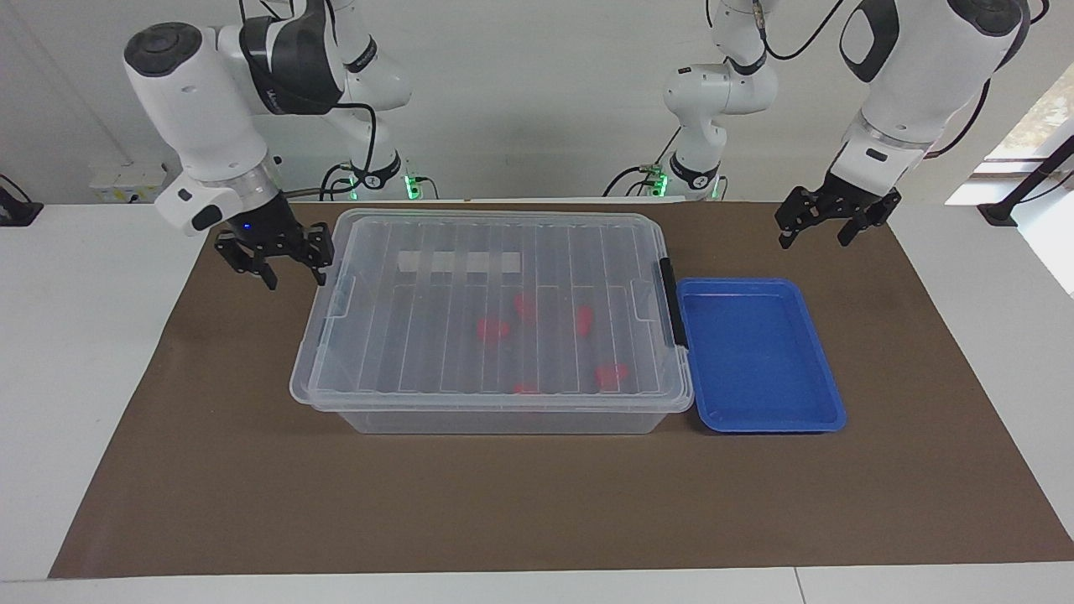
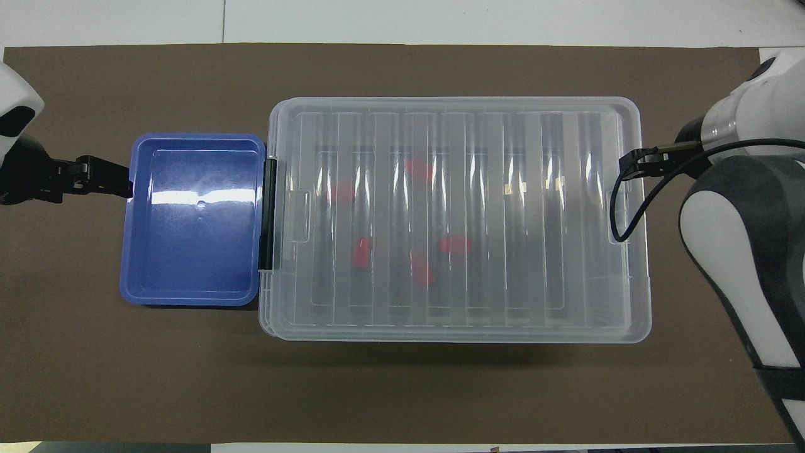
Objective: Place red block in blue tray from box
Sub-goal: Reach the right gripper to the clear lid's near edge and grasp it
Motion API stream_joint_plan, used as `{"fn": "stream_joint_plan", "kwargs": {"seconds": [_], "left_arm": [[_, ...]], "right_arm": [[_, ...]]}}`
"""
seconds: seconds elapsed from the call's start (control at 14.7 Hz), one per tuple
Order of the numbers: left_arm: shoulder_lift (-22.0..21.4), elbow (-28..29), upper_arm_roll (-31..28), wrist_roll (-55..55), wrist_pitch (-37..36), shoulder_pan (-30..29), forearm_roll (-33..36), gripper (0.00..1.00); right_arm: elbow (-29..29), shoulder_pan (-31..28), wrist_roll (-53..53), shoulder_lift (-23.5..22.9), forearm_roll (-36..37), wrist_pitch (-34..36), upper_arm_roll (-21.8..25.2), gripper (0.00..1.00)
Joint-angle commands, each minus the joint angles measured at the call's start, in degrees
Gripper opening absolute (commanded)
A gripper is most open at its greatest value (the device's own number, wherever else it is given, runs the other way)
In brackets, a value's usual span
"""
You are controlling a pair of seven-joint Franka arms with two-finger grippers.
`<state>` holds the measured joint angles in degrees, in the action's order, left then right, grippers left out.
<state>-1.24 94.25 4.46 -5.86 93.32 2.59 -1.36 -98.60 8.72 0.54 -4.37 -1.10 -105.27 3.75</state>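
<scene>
The box point(image 1: 419, 335) point(image 2: 534, 251) stands mid-mat with its ribbed clear lid on. Several red blocks show blurred through the lid, among them one point(image 1: 492, 329) and another point(image 2: 361, 253); I cannot tell which is the plain red block. The blue tray point(image 1: 759, 285) point(image 2: 188, 137) lies bare against the box's black-latch end. My right gripper point(image 1: 295, 278) point(image 2: 634, 163) hangs at the box's other end, just beside the lid's corner, fingertips apart with nothing between them. My left gripper point(image 1: 814, 242) point(image 2: 122, 184) waits open over the mat by the tray's outer end.
A black latch point(image 1: 667, 302) point(image 2: 269, 214) clamps the lid at the tray end, and a clear latch point(image 1: 340, 298) point(image 2: 617, 217) sits at the right arm's end. Brown mat point(image 1: 537, 503) surrounds the box and tray.
</scene>
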Motion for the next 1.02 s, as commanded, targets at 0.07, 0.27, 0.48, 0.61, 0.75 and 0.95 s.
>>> {"fn": "stream_joint_plan", "kwargs": {"seconds": [0.07,0.27,0.48,0.61,0.75,0.95], "left_arm": [[-0.1,-0.3,-0.6,0.0,-0.9,0.4,-0.2,1.0],[-0.1,-0.2,-0.6,0.0,-0.9,0.5,-0.2,1.0],[-0.1,-0.2,-0.6,-0.1,-1.5,0.5,-0.2,1.0],[-0.1,-0.1,-0.6,0.0,-0.9,0.6,-0.2,1.0],[-0.1,0.0,-0.6,0.0,-0.9,0.4,-0.3,1.0],[-0.1,0.0,-0.6,0.0,-1.2,0.3,-0.2,1.0]], "right_arm": [[-4.1,0.2,0.9,0.9,-1.0,-3.5,-0.1,0.73],[-9.8,-0.3,0.5,3.1,-0.9,-7.4,-0.1,1.0],[-11.8,-0.5,0.3,3.9,-0.7,-8.0,0.0,1.0],[-13.1,-0.9,0.2,4.4,-0.5,-8.0,0.1,1.0],[-14.5,-1.9,0.2,5.2,-0.2,-8.0,0.1,1.0],[-16.1,-2.9,-0.4,5.7,-0.2,-8.7,0.1,1.0]]}}
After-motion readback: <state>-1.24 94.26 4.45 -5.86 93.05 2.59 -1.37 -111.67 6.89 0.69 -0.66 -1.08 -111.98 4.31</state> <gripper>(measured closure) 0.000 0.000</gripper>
